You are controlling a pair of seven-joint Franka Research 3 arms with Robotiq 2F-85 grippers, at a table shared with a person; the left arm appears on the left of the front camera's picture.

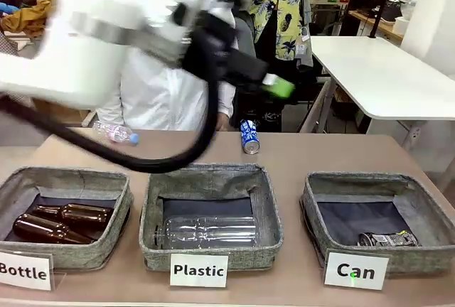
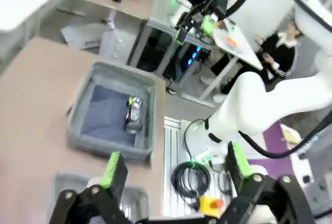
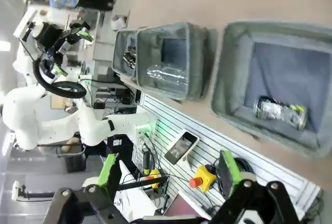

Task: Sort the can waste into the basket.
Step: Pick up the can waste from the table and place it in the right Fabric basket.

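I see my left gripper [image 2: 174, 164] wide open and empty, and my right gripper [image 3: 167, 167] likewise. The dark can [image 1: 386, 239] lies in the Can basket [image 1: 311, 214]; the blue can [image 1: 249, 136] lies on the table [image 1: 298, 154], far side.

The front view looks from the near edge of the tan table [image 1: 298, 154], facing 12 o'clock toward a person in a white top [image 1: 153, 97]; the white left robot arm [image 1: 92, 44] looms blurred, near the lens. Both wrist views look down from high above, the right one rolled sideways. All three share the square grey fabric bin [image 1: 311, 207] holding a dented dark metal can [image 1: 387, 239]: at 4 o'clock in front, 9 o'clock left wrist, 3 o'clock right
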